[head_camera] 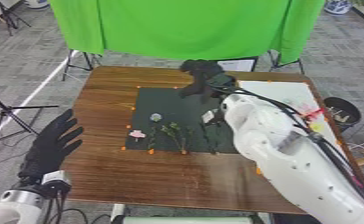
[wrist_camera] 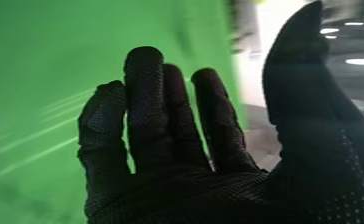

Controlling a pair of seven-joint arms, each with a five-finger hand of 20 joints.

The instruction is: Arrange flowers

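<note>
In the head view, my right hand (head_camera: 205, 74) is over the back of the table, beyond the dark mat (head_camera: 161, 105). The right wrist view has the same hand (wrist_camera: 174, 175) with straight fingers and thumb apart, holding nothing. My left hand (head_camera: 52, 142) rests open off the table's left side. On the mat lie a pale bluish flower (head_camera: 155, 117), a pink flower (head_camera: 138, 134) and green leafy stems (head_camera: 173, 132). Pink-red flowers (head_camera: 313, 114) and a yellow one (head_camera: 316, 126) are at the white board on the right, partly behind my right arm.
A white board (head_camera: 272, 90) covers the table's right part. A black bin (head_camera: 342, 110) stands off the right edge. Behind the table (head_camera: 103, 175) hangs a green cloth (head_camera: 187, 30), and a tripod (head_camera: 10, 110) stands at the left.
</note>
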